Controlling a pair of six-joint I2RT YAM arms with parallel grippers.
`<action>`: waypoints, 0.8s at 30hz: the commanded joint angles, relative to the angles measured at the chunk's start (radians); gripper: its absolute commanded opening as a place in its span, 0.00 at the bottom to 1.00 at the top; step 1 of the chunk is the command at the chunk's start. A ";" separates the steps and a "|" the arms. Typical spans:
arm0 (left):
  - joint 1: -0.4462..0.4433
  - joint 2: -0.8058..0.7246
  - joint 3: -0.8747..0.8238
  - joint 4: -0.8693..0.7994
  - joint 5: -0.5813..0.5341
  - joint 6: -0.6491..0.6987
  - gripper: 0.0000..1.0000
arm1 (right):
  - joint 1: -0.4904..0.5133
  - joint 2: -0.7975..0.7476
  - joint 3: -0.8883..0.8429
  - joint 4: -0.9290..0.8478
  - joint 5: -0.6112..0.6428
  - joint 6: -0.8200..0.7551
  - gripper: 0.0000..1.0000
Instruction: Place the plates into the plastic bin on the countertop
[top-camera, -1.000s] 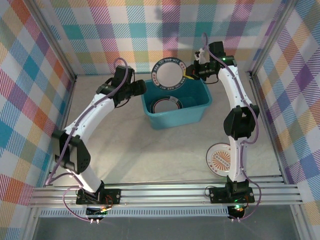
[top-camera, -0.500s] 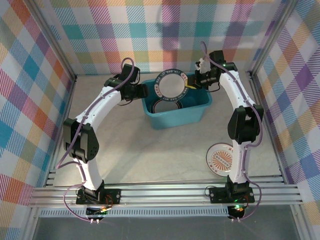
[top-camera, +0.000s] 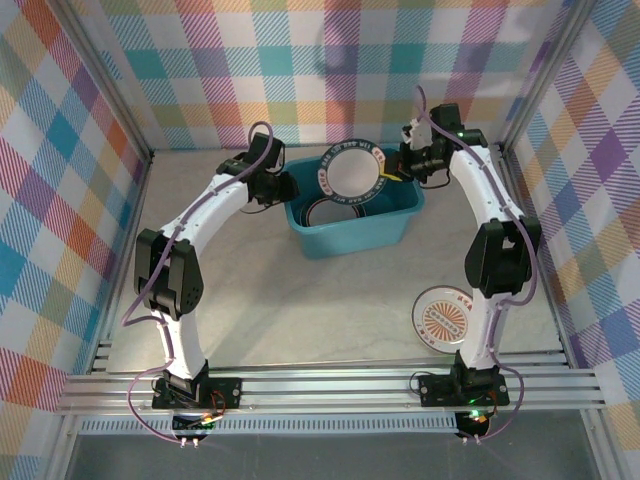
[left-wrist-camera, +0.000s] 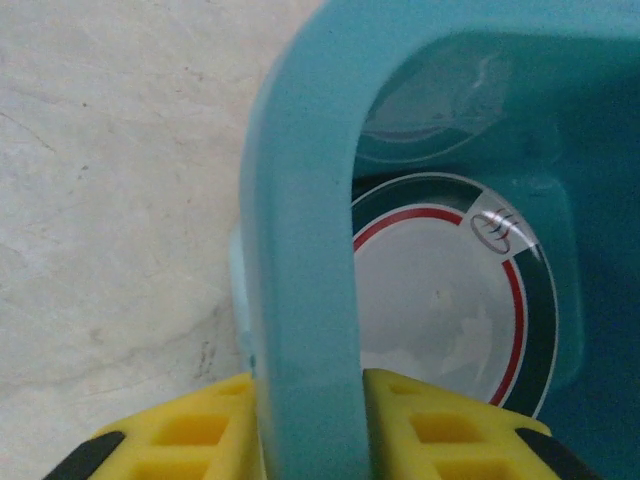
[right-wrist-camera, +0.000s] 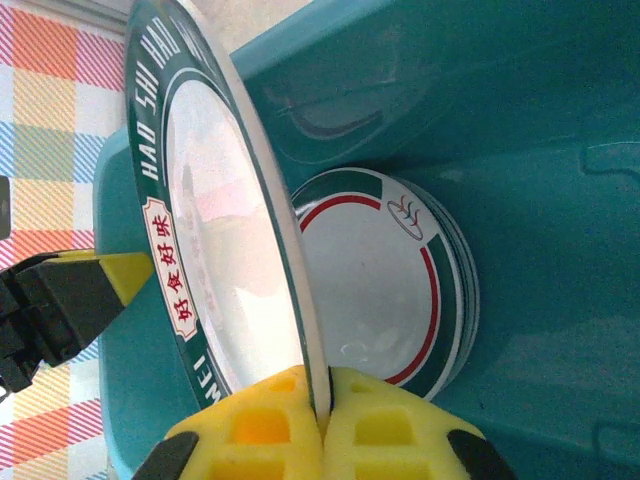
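Both arms have closed in: from above, left gripper (top-camera: 283, 187) meets the bin (top-camera: 350, 237) at its rim, and right gripper (top-camera: 392, 172) carries a plate (top-camera: 352, 172) over it. Left wrist: pads (left-wrist-camera: 190, 440) pinch that rim. Right wrist: jaws clamp the plate edge-up above the stack (right-wrist-camera: 385, 290); lowering and release should follow.

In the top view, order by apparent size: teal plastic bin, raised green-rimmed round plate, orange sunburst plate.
1. teal plastic bin.
2-3, unranked: green-rimmed round plate, raised nearer the camera, and orange sunburst plate look alike.
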 joint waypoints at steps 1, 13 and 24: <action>-0.015 -0.047 -0.056 0.065 -0.009 0.006 0.25 | -0.005 -0.076 -0.016 -0.015 0.004 -0.011 0.00; -0.122 -0.227 -0.287 0.295 -0.226 0.052 0.18 | -0.005 -0.267 -0.221 0.002 0.017 -0.055 0.00; -0.185 -0.271 -0.341 0.340 -0.340 0.071 0.17 | -0.010 -0.406 -0.431 0.095 0.073 -0.022 0.00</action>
